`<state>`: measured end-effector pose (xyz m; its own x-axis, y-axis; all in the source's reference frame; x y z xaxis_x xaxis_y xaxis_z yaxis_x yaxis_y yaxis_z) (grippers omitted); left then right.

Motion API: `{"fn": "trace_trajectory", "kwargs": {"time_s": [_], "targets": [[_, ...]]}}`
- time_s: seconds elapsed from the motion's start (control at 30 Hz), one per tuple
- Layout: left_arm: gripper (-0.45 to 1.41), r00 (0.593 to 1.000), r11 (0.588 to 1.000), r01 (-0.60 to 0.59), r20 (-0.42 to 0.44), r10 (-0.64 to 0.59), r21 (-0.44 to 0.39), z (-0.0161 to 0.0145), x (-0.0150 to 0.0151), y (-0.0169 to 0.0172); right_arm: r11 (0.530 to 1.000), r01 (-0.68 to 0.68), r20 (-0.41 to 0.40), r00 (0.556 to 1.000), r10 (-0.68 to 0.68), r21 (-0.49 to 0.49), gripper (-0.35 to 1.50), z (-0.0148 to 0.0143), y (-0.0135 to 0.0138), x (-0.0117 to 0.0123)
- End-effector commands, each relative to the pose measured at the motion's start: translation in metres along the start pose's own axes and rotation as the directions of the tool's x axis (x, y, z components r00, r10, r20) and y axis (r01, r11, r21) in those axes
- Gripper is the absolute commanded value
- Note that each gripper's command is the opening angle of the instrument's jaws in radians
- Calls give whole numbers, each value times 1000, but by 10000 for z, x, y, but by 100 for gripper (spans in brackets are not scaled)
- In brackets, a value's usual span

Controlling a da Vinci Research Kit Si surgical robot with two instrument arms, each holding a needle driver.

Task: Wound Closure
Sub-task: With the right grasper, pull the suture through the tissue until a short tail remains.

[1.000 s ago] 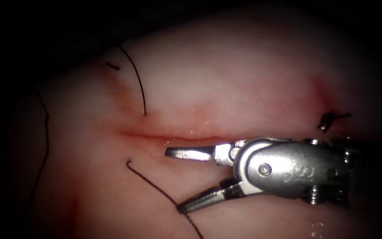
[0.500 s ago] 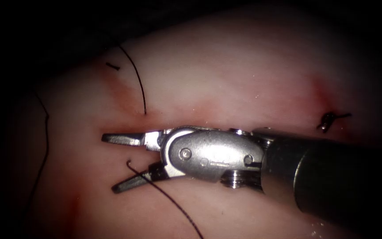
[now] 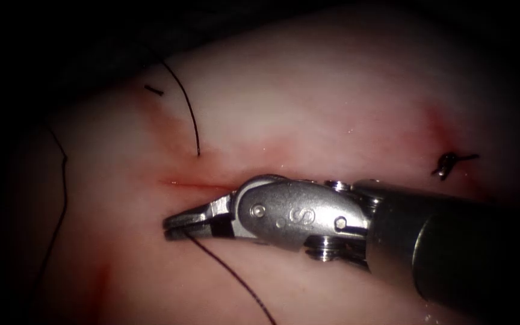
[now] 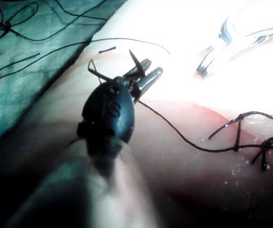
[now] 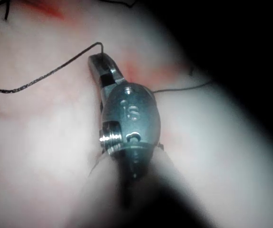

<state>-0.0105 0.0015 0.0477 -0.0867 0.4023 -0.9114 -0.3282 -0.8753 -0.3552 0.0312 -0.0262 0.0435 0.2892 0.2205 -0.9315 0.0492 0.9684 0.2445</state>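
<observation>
The horizontal cut runs across the tissue. Just below the cut's left end, my right tool has its jaws shut on a dark thread that leaves the tissue there and trails down and to the right. The right wrist view gives the same grip, the right tool pinching the thread. My left tool is shut on a thin dark curved piece that looks like the needle, held clear of the tissue, with thread running from it to stitches.
Another thread enters the tissue just above the cut. A tied knot sits at the right, a short cut end at the upper left. A long loose strand hangs along the tissue's left edge. Red fluid stains the lower left.
My right tool moved left along the cut with its jaws wide, then closed them on the thread where it leaves the tissue below the cut.
</observation>
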Motion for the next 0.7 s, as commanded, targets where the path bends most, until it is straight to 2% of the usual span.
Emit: {"fn": "trace_trajectory", "kwargs": {"time_s": [0.03, 0.47, 0.7], "targets": [[-45, 1000, 1000, -4, 0, 4, -2, 7, 0, -7, 1000, 6, -7, 1000, -6, 8, -35, 2, -3, 9], [-45, 1000, 1000, 1, 4, -1, -1, 10, -1, -6, 993, 79, -56, 996, -74, 91, -35, -41, -104, 76], [-45, 1000, 1000, 0, 7, 0, -2, 11, -1, -5, 979, 118, -51, 993, -111, 165, -35, -63, -150, 95]]}}
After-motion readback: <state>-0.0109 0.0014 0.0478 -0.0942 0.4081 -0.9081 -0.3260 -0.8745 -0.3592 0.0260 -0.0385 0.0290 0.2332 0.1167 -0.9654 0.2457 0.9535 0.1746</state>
